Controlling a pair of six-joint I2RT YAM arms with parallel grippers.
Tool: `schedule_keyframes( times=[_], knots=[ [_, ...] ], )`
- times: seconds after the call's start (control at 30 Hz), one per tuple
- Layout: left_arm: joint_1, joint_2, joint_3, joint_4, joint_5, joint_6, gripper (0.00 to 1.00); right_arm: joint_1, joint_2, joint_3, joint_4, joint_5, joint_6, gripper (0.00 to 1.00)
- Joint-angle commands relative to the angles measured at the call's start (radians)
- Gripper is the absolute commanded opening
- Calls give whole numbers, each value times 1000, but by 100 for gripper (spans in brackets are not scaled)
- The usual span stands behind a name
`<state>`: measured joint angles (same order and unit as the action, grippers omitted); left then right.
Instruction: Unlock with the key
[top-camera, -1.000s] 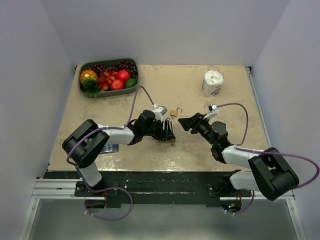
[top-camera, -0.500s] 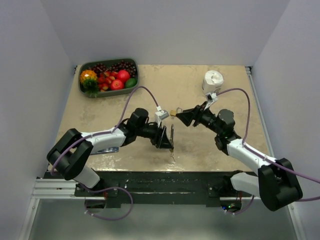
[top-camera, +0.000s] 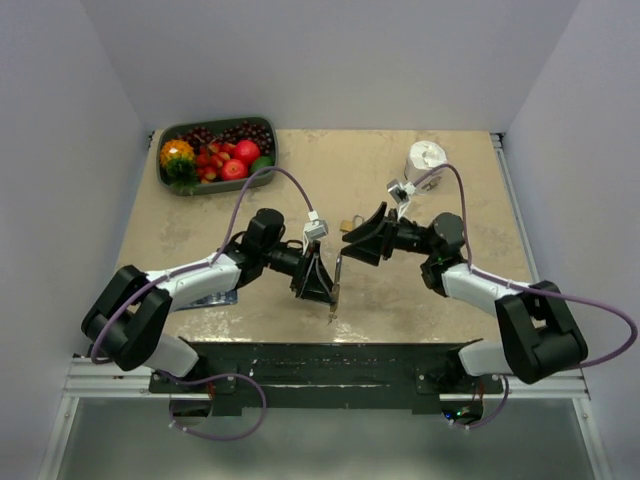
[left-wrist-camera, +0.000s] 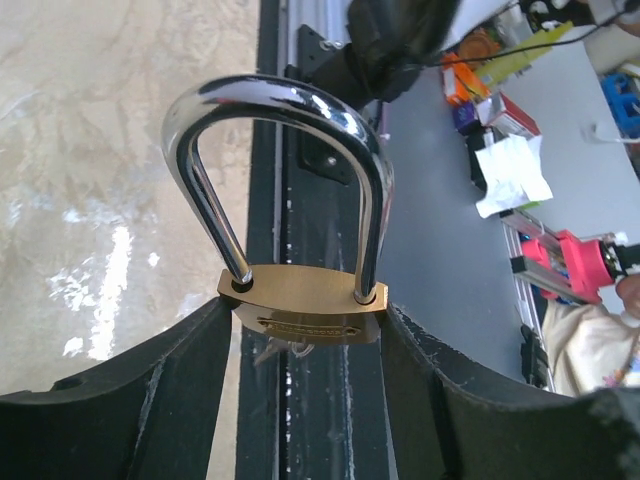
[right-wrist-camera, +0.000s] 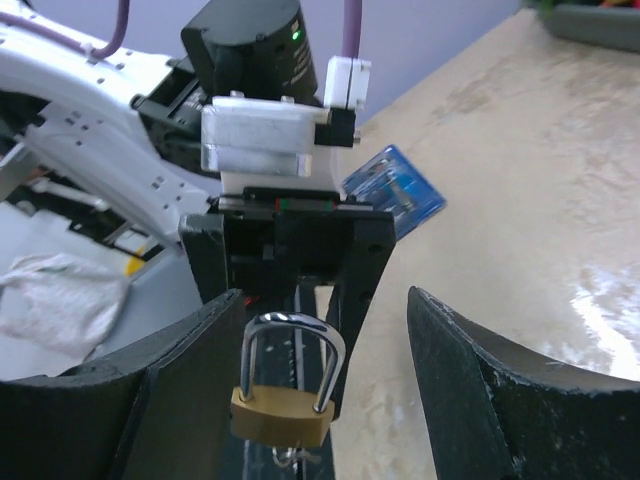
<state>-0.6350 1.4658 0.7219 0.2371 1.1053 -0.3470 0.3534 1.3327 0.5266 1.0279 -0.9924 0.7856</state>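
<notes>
The tiny, thin, silver metal key (left-wrist-camera: 283, 348) pokes out from under the small brass padlock with the shiny steel loop (left-wrist-camera: 305, 312). It looks like it is sitting in the keyhole, but it is small and partly hidden, so I cannot be sure. Both ends of the loop go down into the brass body, so the padlock looks shut.

The left pincer (left-wrist-camera: 307, 328) holds the padlock. Its two black fingers press on the brass body, one on each side, and it seems to be held up off the sandy-coloured desk (top-camera: 400, 290). The right pincer (right-wrist-camera: 325, 300) faces the padlock from the other side. It is wide, with nothing in it. It is near the padlock but not touching it.

A second little brass padlock (top-camera: 349, 223) lies on the desk just past the held padlock, close to the right pincer. A dark tray of bright fruit (top-camera: 218, 150) and a white paper roll (top-camera: 425, 160) sit well away from the padlock, at the far side.

I think the step now is bringing the right pincer to the key. Next it needs to come in low, under the brass body, and pinch the key's flat end. The key is very small, so the aim must be careful. Then it has to twist the key while the left pincer grips tight. If that grip slips, the whole padlock could spin and the loop would not pop open.
</notes>
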Motion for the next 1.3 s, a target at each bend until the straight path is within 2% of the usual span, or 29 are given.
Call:
schedule_keyframes(
  times=[0.0,0.23,0.43,0.57,0.67,0.8,0.83,0.93,1.1,1.27],
  knots=[
    [8,-41,30,61,122,22,0,18,48,32,244,-124,128,70],
    [8,-47,30,67,119,19,0,93,71,49,245,-144,130,70],
    [17,-51,19,93,107,2,0,101,57,38,219,-152,126,67],
    [21,-62,16,103,84,-4,0,99,36,30,144,-150,78,64],
    [31,-71,8,105,59,-6,0,99,-1,41,5,-131,-12,60],
    [44,-76,10,90,28,6,0,99,-64,90,-362,-66,-249,55],
    [46,-78,11,84,19,12,0,99,-75,98,-411,-52,-282,54],
    [46,-76,33,3,-42,75,0,99,-104,115,-511,-6,-347,52],
    [46,-74,65,-125,-212,143,0,101,-78,121,-497,53,-319,47],
    [46,-68,99,-235,-468,171,0,105,-32,135,-523,152,-312,33]
  ],
)
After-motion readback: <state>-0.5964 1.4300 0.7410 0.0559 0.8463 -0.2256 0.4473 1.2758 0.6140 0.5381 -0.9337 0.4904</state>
